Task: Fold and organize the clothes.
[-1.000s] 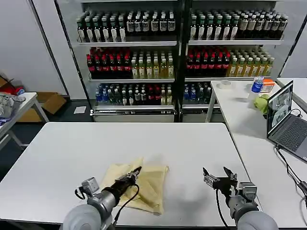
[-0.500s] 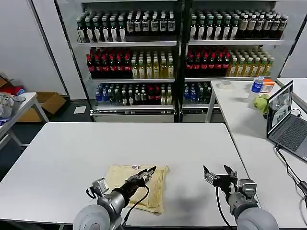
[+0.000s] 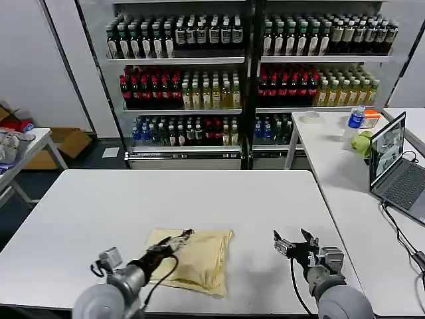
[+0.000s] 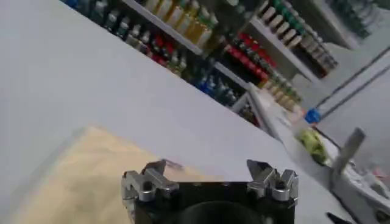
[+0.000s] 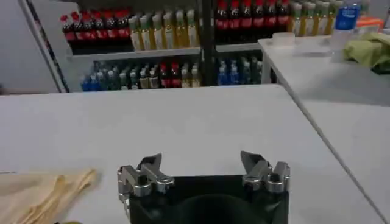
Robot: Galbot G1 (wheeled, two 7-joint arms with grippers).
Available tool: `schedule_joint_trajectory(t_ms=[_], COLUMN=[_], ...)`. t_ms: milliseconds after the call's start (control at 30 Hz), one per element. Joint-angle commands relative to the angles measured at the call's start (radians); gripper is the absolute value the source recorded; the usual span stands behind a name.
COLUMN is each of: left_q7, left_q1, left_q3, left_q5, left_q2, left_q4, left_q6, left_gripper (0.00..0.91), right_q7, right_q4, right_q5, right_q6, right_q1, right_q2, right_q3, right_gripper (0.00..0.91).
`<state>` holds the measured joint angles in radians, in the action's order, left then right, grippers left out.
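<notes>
My left gripper (image 3: 180,238) hovers released over the folded T-shirt (image 3: 196,258), which lies near the desk's (image 3: 99,206) front edge, left of centre. My right gripper (image 3: 292,240) hangs spread wide above bare desk near the front right corner, well apart from the cloth. Drink shelves (image 3: 246,73) stand beyond the far edge.
</notes>
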<state>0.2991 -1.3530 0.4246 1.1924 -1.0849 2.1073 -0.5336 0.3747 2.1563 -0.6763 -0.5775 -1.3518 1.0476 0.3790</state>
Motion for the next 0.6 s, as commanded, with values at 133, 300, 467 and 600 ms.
schedule_joint_trajectory(t_ms=[133,300,467,600], left_q7=[-0.132,-0.148,-0.159,-0.168], left_q1=[-0.067,-0.062,-0.044,-0.044], left_q3=[0.218,0.187,0.158,0.134], left_q5=[-0.047,-0.065,-0.076,-0.091], left_q2=[0.12,0.099,0.093,0.08], left_q4=[-0.136,-0.16,-0.183,-0.186], left_q6=[-0.043,-0.043,-0.042,-0.043], left_gripper=[0.907,0.907,0.907,0.907], right_q7=[-0.002,-0.001,0.002,0.002], right_q4=[-0.018,-0.019,-0.005,-0.007], right_q5=[0.001,0.001,-0.004,-0.004], right_q6=[0.0,0.0,-0.001,-0.001], right_q1=[0.021,0.026,0.029,0.023], right_q2=[0.002,-0.004,-0.009,-0.012], right_q3=[-0.02,-0.019,-0.018,-0.012], right_gripper=[0.907,0.907,0.907,0.907])
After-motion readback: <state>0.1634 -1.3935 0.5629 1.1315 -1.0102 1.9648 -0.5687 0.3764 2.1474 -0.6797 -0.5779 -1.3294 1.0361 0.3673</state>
